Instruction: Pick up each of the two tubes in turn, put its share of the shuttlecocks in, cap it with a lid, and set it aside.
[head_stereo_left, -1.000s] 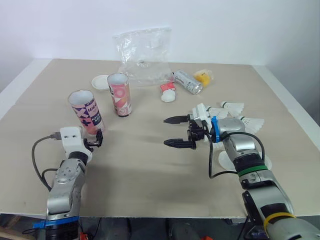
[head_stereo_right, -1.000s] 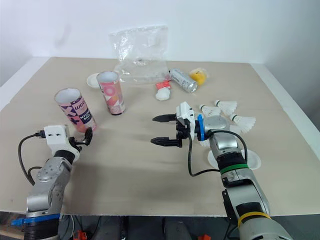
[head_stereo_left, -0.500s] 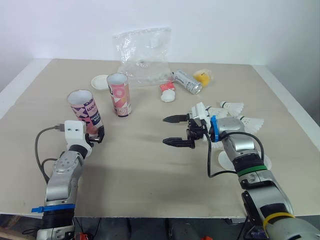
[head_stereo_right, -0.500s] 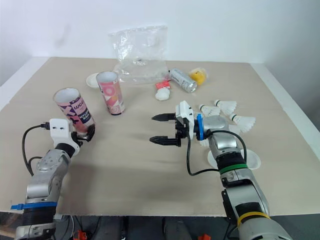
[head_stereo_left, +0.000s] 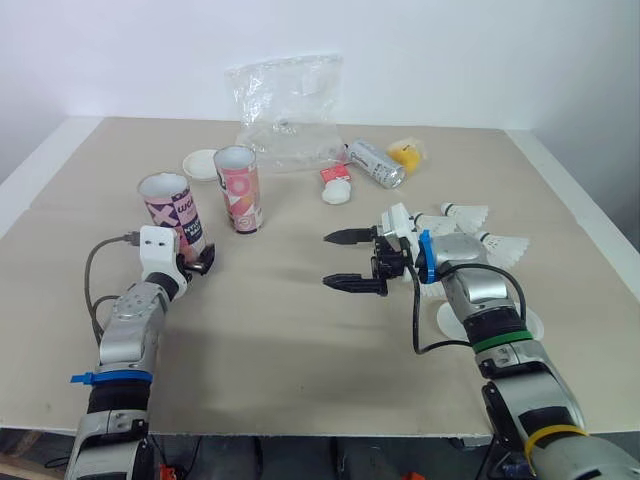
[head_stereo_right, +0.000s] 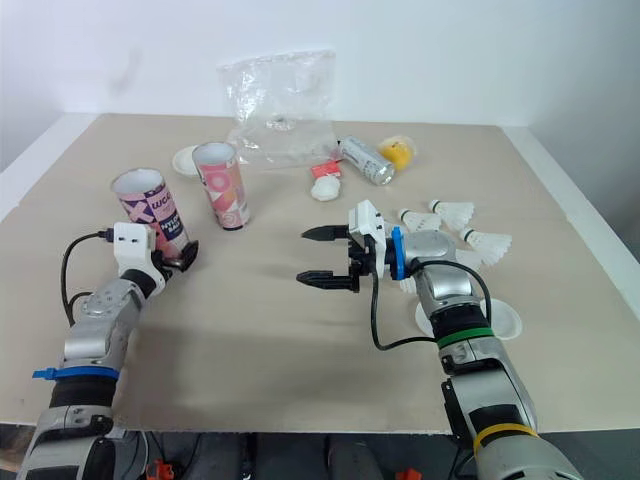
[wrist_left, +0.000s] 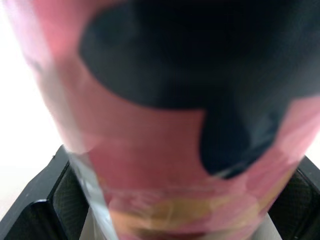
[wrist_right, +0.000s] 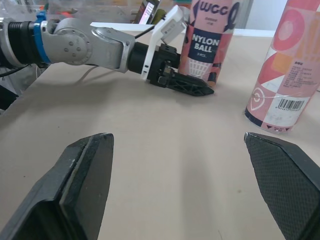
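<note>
One tube (head_stereo_left: 170, 205) upright between left gripper (head_stereo_left: 198, 260) jaws

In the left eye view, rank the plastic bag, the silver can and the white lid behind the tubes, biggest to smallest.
1. plastic bag
2. silver can
3. white lid, close to the can, so that order is unsure.
</note>
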